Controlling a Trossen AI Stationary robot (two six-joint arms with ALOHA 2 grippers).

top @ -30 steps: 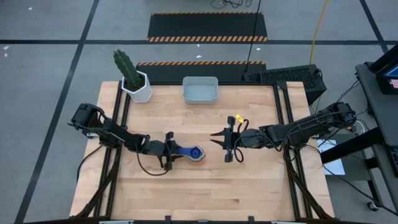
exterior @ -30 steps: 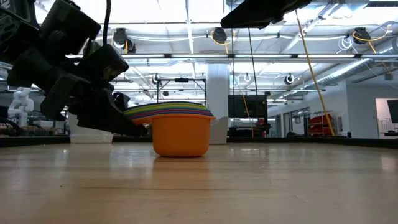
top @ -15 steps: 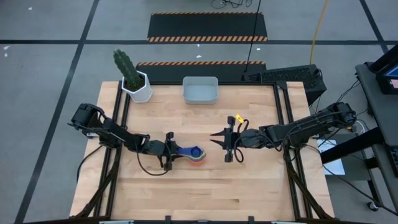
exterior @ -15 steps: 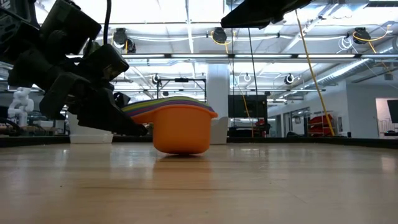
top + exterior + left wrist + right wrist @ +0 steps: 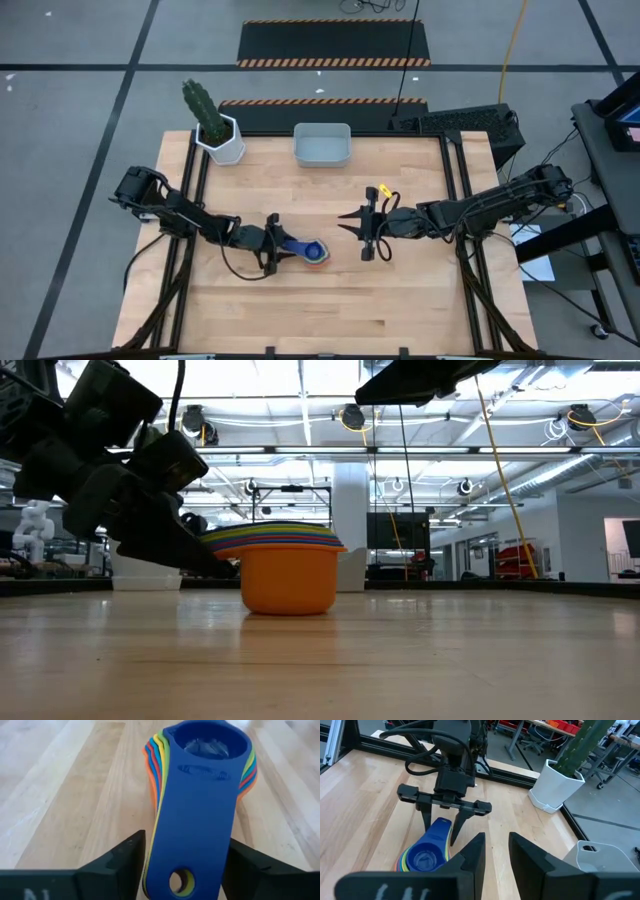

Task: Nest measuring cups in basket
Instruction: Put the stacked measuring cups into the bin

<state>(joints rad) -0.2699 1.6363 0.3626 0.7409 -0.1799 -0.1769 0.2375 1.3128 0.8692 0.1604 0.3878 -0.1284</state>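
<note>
Though measuring cups sit nested mid-table, only dark blue top cup shows fully. Left gripper open, fingers flanking handles with gaps. Right gripper nearby, fingers apart, empty. Basket at table's far edge.

No legible text is showing in any view. The dark blue measuring cup is bearing raised lettering on its handle, lying ahead of the left gripper's fingers, but the characters are not resolving into readable words. Pale marks are showing on the gripper body behind the fingers in both wrist views; they too are staying unreadable.
</note>
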